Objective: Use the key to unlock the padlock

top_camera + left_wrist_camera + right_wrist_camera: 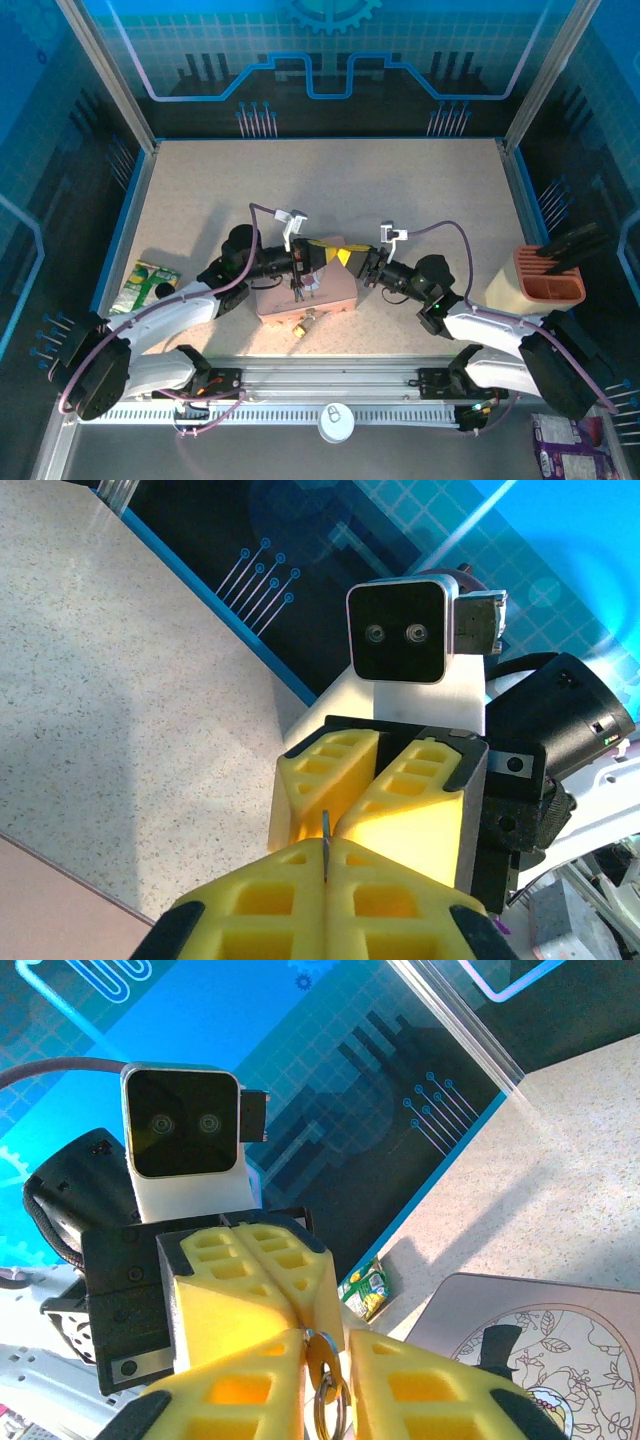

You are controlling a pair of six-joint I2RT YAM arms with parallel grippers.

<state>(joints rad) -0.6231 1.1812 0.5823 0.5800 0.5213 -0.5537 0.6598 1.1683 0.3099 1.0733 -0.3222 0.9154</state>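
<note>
The left gripper is clamped shut on the key, whose ringed head sits between the narrowly parted fingers of the right gripper, but I cannot tell whether they pinch it.

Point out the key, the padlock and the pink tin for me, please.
key [325, 844]: left wrist view, thin blade edge.
padlock [307, 322]: top external view, brass body.
pink tin [338, 292]: top external view, lid's right part.
</note>
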